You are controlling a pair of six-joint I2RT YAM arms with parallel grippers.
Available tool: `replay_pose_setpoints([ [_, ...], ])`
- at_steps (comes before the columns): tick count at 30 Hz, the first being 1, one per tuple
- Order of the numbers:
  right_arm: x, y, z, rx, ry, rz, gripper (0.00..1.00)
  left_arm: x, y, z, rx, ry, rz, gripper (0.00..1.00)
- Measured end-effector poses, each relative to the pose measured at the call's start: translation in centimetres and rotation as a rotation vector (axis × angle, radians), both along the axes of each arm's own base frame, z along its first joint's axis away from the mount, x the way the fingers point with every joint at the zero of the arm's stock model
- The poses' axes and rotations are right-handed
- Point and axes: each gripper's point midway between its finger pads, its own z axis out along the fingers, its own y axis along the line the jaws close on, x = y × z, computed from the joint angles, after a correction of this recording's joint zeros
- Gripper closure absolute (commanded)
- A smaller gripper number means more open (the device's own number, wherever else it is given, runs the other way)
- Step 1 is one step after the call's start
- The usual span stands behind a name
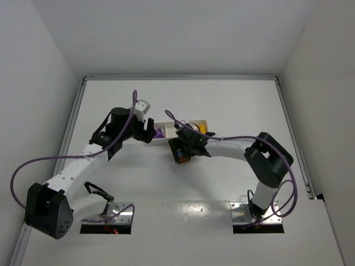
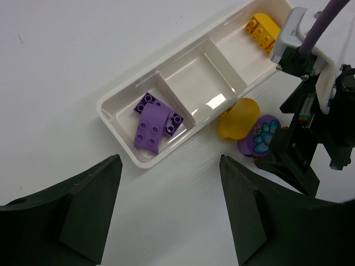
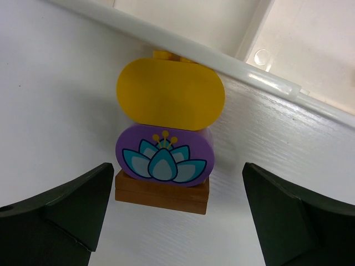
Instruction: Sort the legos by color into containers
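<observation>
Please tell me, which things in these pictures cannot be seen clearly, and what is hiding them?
- Top view: the right arm covers part of the tray; its bricks are too small to count.
- Left wrist view: the right arm covers one corner of the end compartment, beside the yellow brick.
- Right wrist view: the purple flower brick covers most of the brown brick.

a robotics lab test cell: a bare white table (image 1: 166, 183) boxed in on three sides by plain white walls (image 1: 39, 66), metal rails (image 1: 72, 124) along its edges, two white-and-black robot arms (image 1: 83, 160) bolted on metal plates (image 1: 256, 213) at the near edge, purple cables (image 1: 55, 159) looping loose.
</observation>
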Motion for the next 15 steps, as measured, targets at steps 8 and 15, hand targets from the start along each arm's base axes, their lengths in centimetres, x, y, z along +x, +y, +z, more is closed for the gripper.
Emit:
replay_pose_setpoints([
  [8, -0.02, -0.07, -0.10, -0.003, 0.001, -0.001, 0.01, -0.29, 0.20, -0.86, 0.014, 0.014, 0.000, 0.23],
  [15, -0.29, -0.25, -0.73, -0.011, 0.013, 0.001, 0.08, -0.28, 0.27, -0.93, 0.023, 0.008, -0.006, 0.23],
])
